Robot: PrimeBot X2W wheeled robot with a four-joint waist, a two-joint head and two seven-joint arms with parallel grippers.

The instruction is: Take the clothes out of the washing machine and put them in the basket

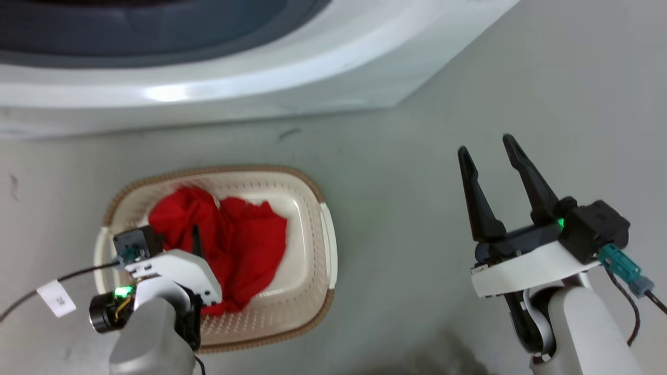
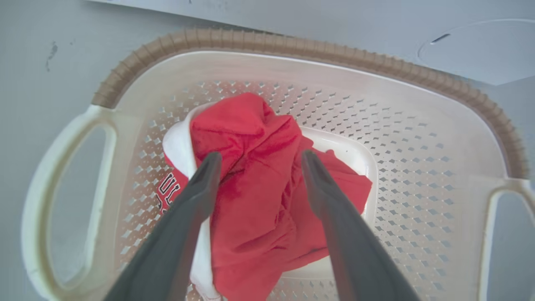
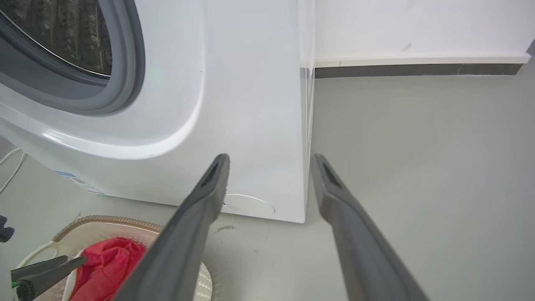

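Jaws: left gripper (image 2: 260, 156) spread wide, nothing pinched; right gripper (image 1: 485, 146) also spread, holding nothing.
Left arm pose: wrist bent down over the near-left part of the basket (image 1: 224, 169). Its fingers (image 2: 188, 217) point into the basket, one either side of the heap's crest in the wrist view. Touching the fabric or just above it: can't tell.
Right arm pose: low right in head view, over the floor (image 1: 417, 172), well apart from the basket. Fingers aim at the lower right corner of the washing machine (image 3: 250, 104).
Location: clothes (image 1: 239, 234), a red garment, crumpled in one heap inside the basket, filling its left and middle.
Long axis: heap runs from the far-left corner toward the near wall, across the basket's own length and roughly in line with the left fingers.
Trim: white trim (image 2: 179, 142) and dark lettering (image 2: 167, 188) on the heap's left flank in the left wrist view.
Basket: cream, perforated, brown woven rim. Stands on the floor near the machine's front, long side parallel to it.
Washer: white front, grey porthole rim (image 3: 129, 83), perforated drum (image 3: 62, 37) behind it.
Far: wall (image 3: 418, 25) with a dark skirting strip (image 3: 418, 70).
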